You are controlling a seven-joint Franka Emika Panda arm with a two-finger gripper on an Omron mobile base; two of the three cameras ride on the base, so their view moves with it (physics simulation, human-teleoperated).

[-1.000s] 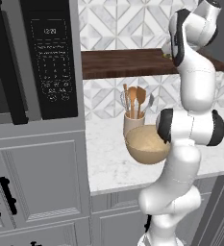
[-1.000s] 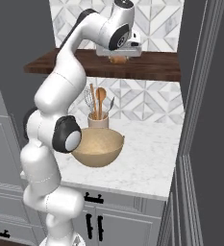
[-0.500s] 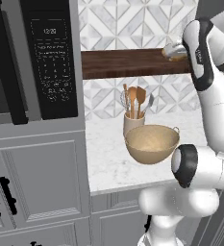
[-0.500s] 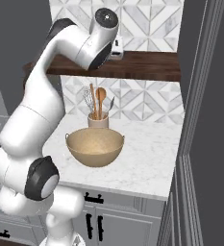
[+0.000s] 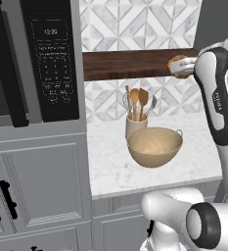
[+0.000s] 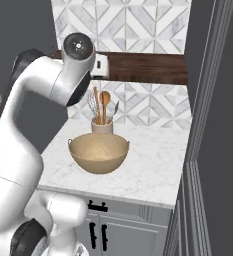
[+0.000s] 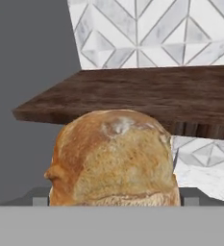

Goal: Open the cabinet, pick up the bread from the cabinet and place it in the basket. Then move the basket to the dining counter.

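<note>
Bread (image 7: pixel 114 161) looms in hand view, seemingly gripped by end effector; basket (image 5: pixel 154 146) shows from base.

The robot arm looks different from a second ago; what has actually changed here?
The arm swung across and folded down, carrying the bread in its gripper along the front of the dark wooden shelf. The basket and utensil crock stayed put on the counter.

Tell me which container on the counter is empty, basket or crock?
The wide tan basket, its pale inside bare; the cream crock behind it holds wooden utensils.
</note>
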